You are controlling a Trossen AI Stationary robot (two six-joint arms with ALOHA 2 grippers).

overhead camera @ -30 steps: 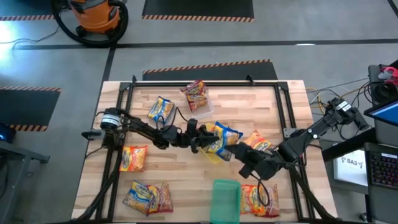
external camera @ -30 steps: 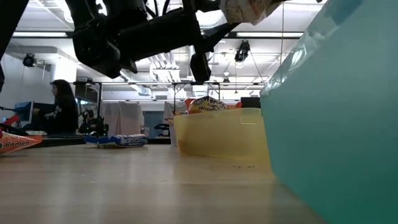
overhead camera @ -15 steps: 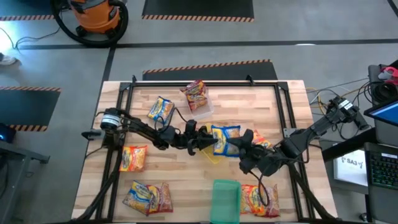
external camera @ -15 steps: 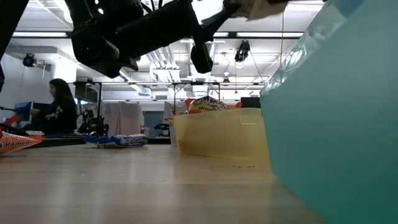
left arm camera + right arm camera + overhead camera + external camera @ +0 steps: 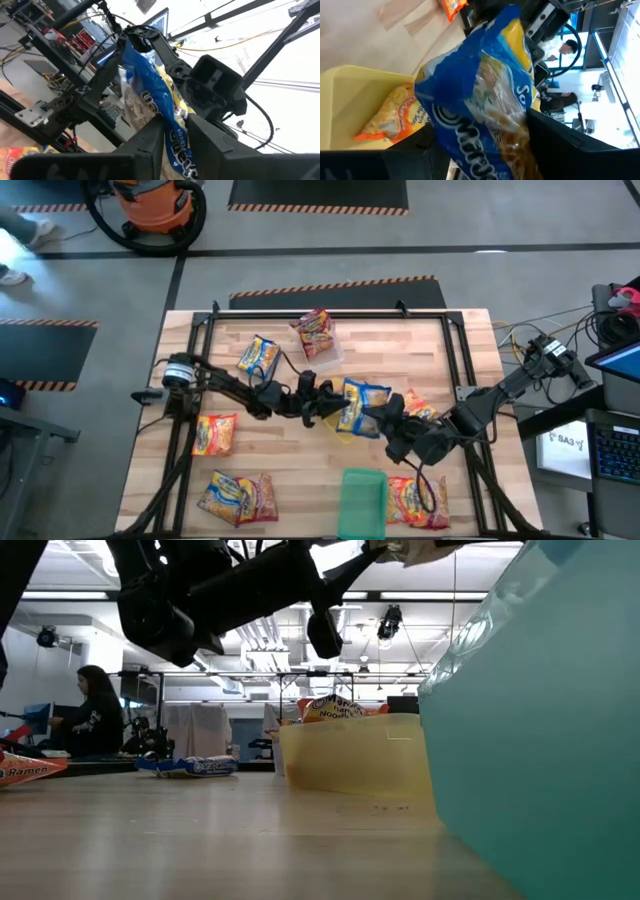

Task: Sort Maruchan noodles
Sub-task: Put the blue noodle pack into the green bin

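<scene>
A yellow tray (image 5: pixel 342 430) sits on the wooden table (image 5: pixel 300 470) right under the two claws. A green tray (image 5: pixel 363 502) lies near them, by the table's edge. An orange vacuum (image 5: pixel 150 205) stands far off.

Left gripper (image 5: pixel 175 137): dark fingers (image 5: pixel 150 142) pinch the lower edge of a blue-and-yellow crinkly plastic noodle packet (image 5: pixel 150 92), held upright. Right gripper (image 5: pixel 142 40), farther off, meets the packet's top end. Orange packet (image 5: pixel 22 157) lies on the wooden table (image 5: pixel 10 125). Black metal frame bars (image 5: pixel 75 100) behind.
</scene>
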